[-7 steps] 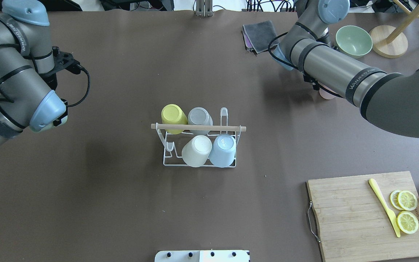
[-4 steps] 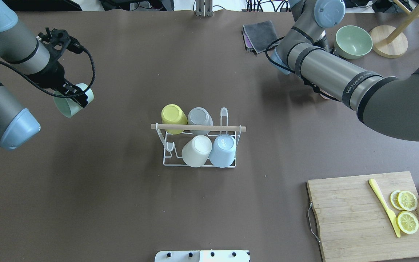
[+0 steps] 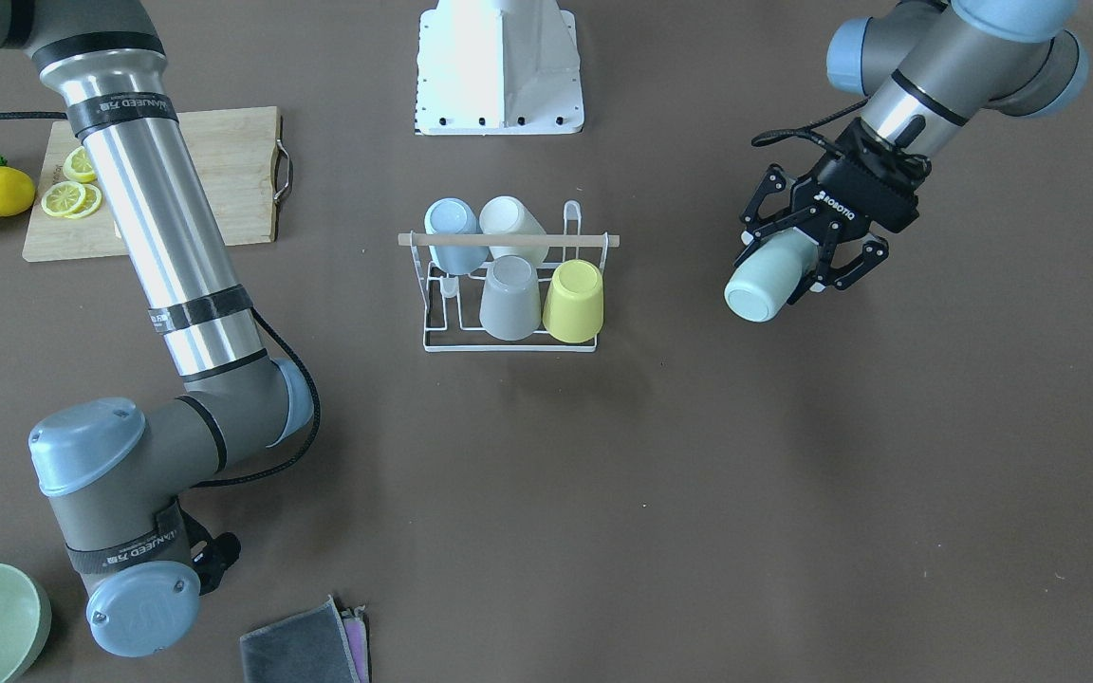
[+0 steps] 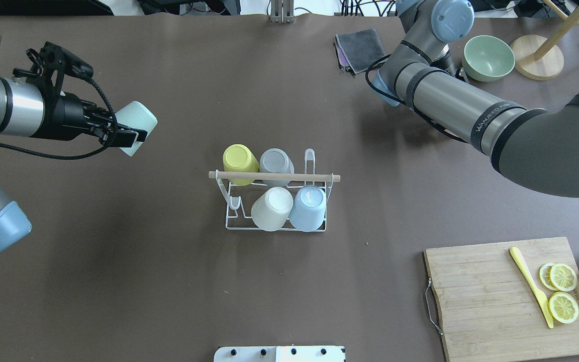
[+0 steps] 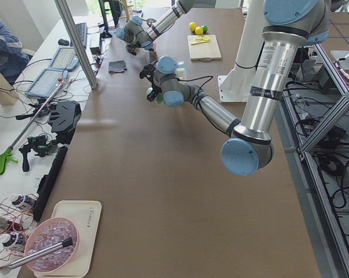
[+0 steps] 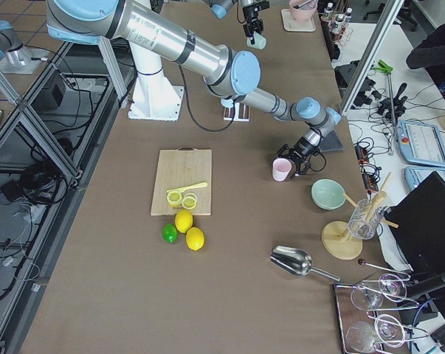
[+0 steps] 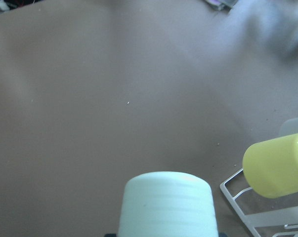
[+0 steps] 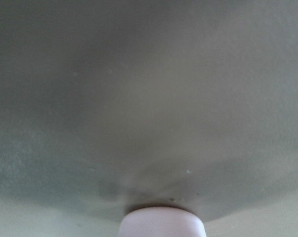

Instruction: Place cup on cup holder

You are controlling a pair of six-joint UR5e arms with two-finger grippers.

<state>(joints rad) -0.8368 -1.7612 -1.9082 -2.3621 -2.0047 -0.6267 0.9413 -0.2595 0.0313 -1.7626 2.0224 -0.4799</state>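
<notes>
I had the left pincer (image 3: 787, 266) clamped on the mint-green cup (image 3: 755, 289), one finger on either side of its wall. The cup lay tilted in the grip with its closed base pointing away from the wrist, clear of the tabletop (image 4: 169, 281). It hung well apart from the cup holder (image 4: 319, 177), out on the robot's left side of it. From the left wrist camera the cup's base filled the bottom edge, with a corner of the rack and the yellow cup (image 4: 240, 160) off to the side.

The rack carried four upturned cups: that yellow one and a grey cup (image 4: 276, 163) on one side of the dowel, a cream cup (image 4: 273, 206) and a pale blue cup (image 4: 308, 206) on the other.

The right pincer (image 6: 296, 164) sat just beside a pink cup (image 6: 282, 169) at the far end; I could not tell whether it was gripping or slack.

I read "ROBOTIQ" in white on the left pincer's body. A band on the right arm (image 4: 493, 116) carried print starting "WANJEED"; the rest was too small.
</notes>
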